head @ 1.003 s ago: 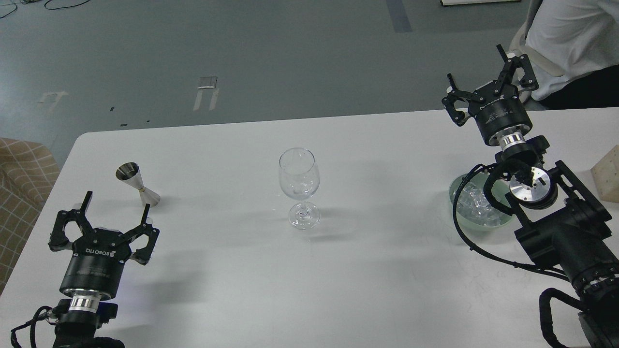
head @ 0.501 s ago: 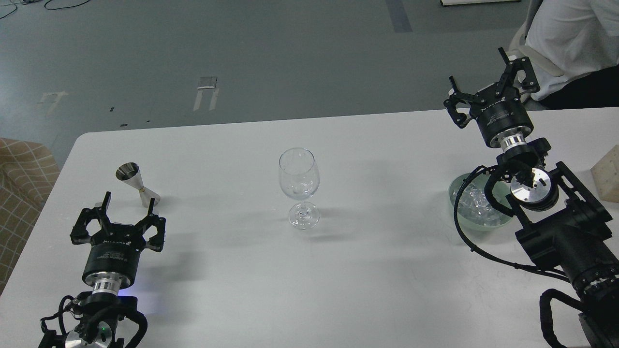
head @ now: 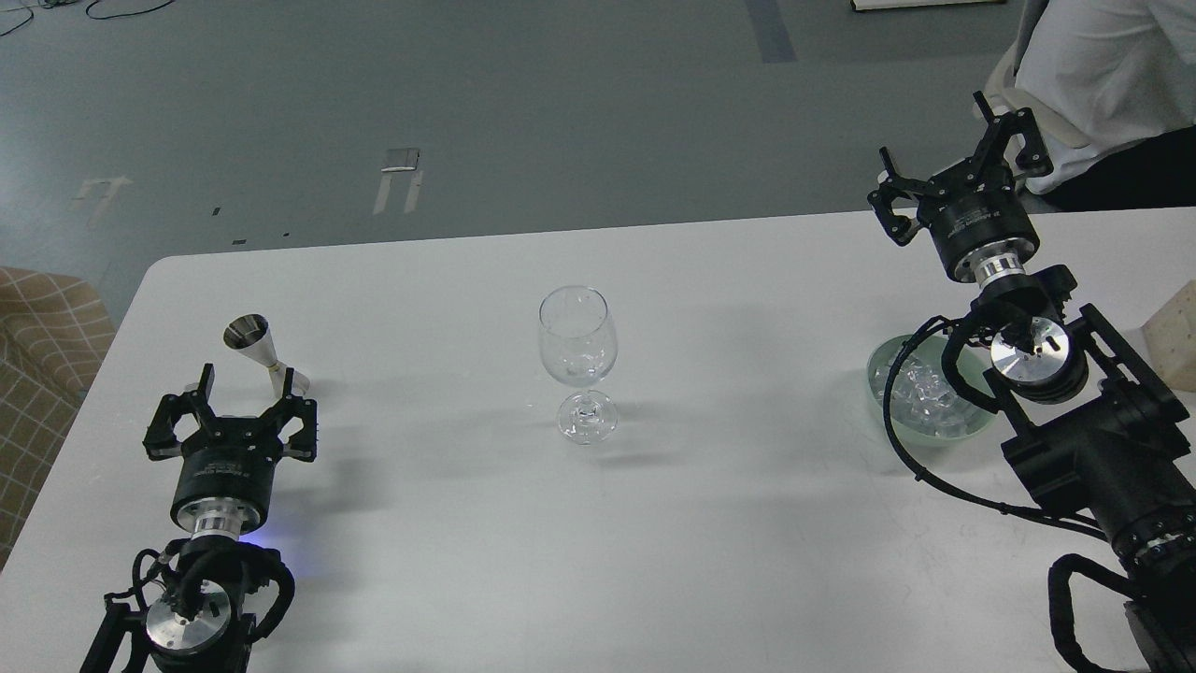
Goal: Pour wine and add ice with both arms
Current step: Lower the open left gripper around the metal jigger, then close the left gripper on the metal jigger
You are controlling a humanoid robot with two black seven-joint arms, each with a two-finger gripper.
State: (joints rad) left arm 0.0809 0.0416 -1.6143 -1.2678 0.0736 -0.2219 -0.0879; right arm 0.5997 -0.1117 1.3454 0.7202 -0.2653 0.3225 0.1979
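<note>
- Steel hourglass-shaped jigger [head: 264, 358] stands near the white surface's [head: 598, 561] left edge, just beyond the left end effector [head: 245, 400], whose fingers are apart, likely for grasping.
- Clear stemmed wine glass [head: 578, 360] stands upright mid-surface, within both arms' reach.
- Glassy ice cubes [head: 920, 396] fill a pale green bowl [head: 880, 383] near the right edge; the right end effector [head: 951, 147] hovers beyond, fingers apart.
- Wine: not discernible.

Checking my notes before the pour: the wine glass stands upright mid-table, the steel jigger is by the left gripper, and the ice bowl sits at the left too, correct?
Not quite. The head view shows the ice in its bowl at the right, beside the right arm. The wine glass, jigger and left gripper are as you said.
</note>
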